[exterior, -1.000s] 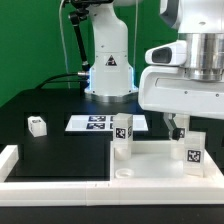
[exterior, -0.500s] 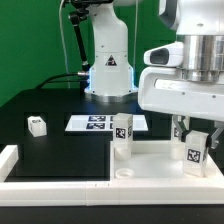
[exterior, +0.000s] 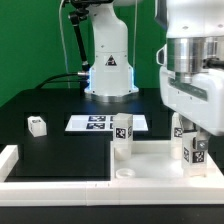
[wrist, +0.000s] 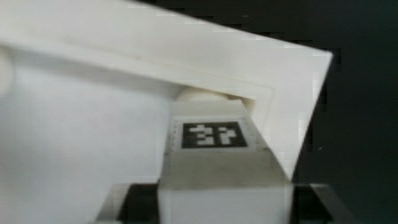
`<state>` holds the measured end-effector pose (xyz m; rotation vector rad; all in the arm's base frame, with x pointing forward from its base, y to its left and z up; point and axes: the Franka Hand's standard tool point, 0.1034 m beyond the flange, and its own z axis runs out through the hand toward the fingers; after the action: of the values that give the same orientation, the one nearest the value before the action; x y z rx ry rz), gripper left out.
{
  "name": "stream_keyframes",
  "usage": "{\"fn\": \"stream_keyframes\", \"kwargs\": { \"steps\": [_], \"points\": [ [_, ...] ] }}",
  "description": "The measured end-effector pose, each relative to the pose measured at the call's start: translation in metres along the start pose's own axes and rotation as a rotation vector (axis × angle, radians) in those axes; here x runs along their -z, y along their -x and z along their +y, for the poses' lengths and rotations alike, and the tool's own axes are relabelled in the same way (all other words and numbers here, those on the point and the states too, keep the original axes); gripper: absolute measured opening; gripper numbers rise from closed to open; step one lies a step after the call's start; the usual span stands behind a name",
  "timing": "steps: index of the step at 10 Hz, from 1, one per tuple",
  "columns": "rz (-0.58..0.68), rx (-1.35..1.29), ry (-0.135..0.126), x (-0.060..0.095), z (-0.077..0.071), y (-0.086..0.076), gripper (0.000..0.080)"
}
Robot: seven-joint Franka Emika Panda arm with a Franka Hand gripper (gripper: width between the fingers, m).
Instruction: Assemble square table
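The white square table panel (exterior: 152, 160) lies at the front on the exterior view's right. One tagged leg (exterior: 122, 131) stands upright in its back left corner socket. My gripper (exterior: 191, 134) is shut on a second tagged leg (exterior: 196, 152), which stands at the panel's right corner. In the wrist view this leg (wrist: 219, 150) sits between my dark fingers (wrist: 137, 201), my gripper (wrist: 222, 203) closed on it, its far end meeting the panel's corner (wrist: 125, 100). A third leg (exterior: 37, 125) lies loose on the black table at the left.
The marker board (exterior: 98, 123) lies flat behind the panel. White border rails (exterior: 8, 160) run along the left and front edges. The robot's base (exterior: 108, 70) stands at the back.
My wrist has turned over the right corner leg, and my fingers now sit around that leg. The other legs have not moved.
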<state>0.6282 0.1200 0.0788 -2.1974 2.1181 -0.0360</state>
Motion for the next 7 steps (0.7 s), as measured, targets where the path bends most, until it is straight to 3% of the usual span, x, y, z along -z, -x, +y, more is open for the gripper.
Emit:
{"fn": "stream_keyframes", "kwargs": {
  "steps": [3,4,5,6,7],
  "points": [
    [-0.043,-0.319,-0.017,-0.0005,-0.0011,0.0026,0.0292],
    [-0.043,-0.333,-0.016,-0.0008,-0.0011,0.0026,0.0371],
    [-0.042,-0.331,-0.016,-0.0014,-0.0008,0.0026,0.0371],
    [-0.041,-0.273,-0.017,-0.0016,-0.0007,0.0027,0.0547],
    [-0.030,-0.065,-0.024,-0.0022,-0.0009,0.0041,0.0547]
  ]
}}
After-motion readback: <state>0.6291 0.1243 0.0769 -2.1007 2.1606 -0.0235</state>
